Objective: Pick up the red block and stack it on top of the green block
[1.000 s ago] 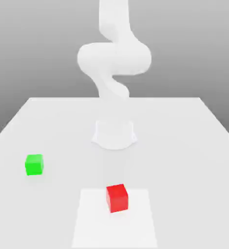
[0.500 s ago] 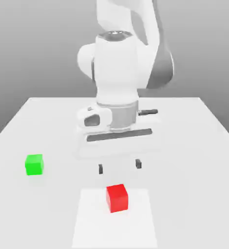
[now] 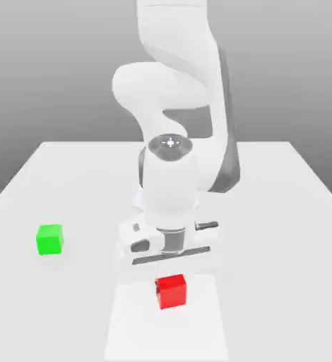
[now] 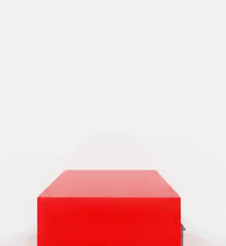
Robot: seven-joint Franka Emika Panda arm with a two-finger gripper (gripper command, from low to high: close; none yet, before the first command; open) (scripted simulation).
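Observation:
The red block (image 3: 171, 291) rests on a paler square patch near the table's front edge; in the hand view the red block (image 4: 109, 211) looms large and close. My gripper (image 3: 170, 273) hangs low, straight over the block and slightly behind it. A dark fingertip (image 4: 182, 231) shows just outside one side face of the cube, so the jaws are closed on it and grip it. The green block (image 3: 49, 239) sits alone on the table at the exterior view's left, well away from the hand.
The white table (image 3: 282, 212) stretches wide on both sides. The pale square patch (image 3: 167, 332) lies under the red block. The arm's bulky white links (image 3: 170, 184) rise behind the hand toward the table's back.
The arm has come down and forward: the hand dropped from well above the table to just over the red block. Both blocks stayed where they were.

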